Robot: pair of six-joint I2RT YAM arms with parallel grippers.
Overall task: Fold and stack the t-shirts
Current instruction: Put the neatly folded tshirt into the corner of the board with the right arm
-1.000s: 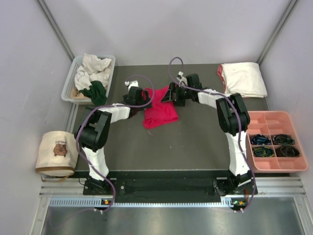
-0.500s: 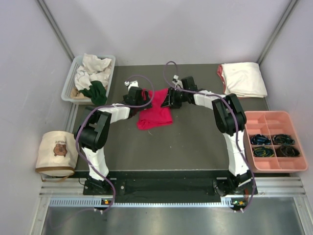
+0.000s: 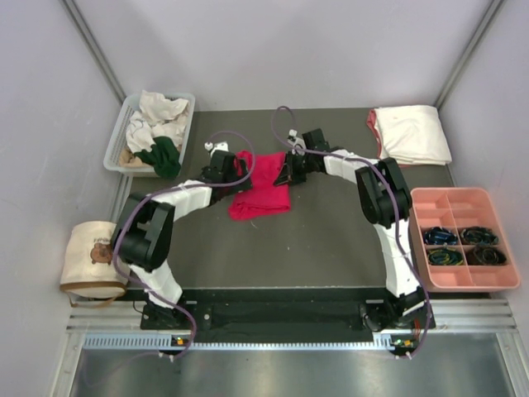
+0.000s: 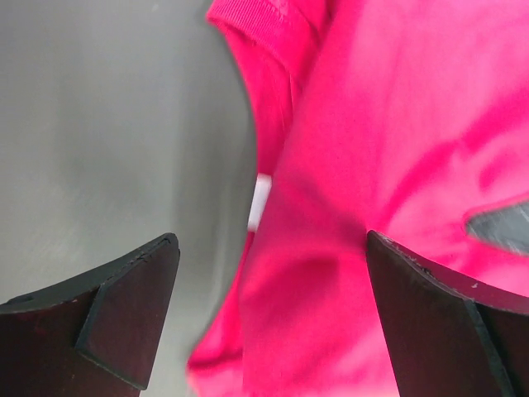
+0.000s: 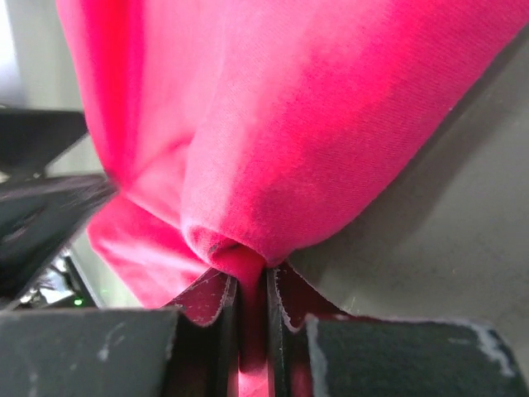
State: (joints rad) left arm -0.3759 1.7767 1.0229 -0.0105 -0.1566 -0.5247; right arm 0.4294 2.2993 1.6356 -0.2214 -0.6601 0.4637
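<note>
From above, the crimson t-shirt (image 3: 263,186) lies bunched on the dark table (image 3: 331,240), toward 12 o'clock from its middle. The left gripper (image 3: 225,171) sits at the shirt's 9 o'clock edge, and the right gripper (image 3: 285,174) at its 2 o'clock corner. A folded cream-white t-shirt (image 3: 413,132) rests at the table's 1 o'clock corner. More t-shirts (image 3: 157,124) fill a basket (image 3: 116,136) at 10 o'clock.

At the left wrist, the 2 fingers (image 4: 124,314) stand wide apart, released, straddling the shirt's edge near its white label (image 4: 260,203).

At the right wrist, the jaws are clenched on a fold of the crimson cloth.
</note>
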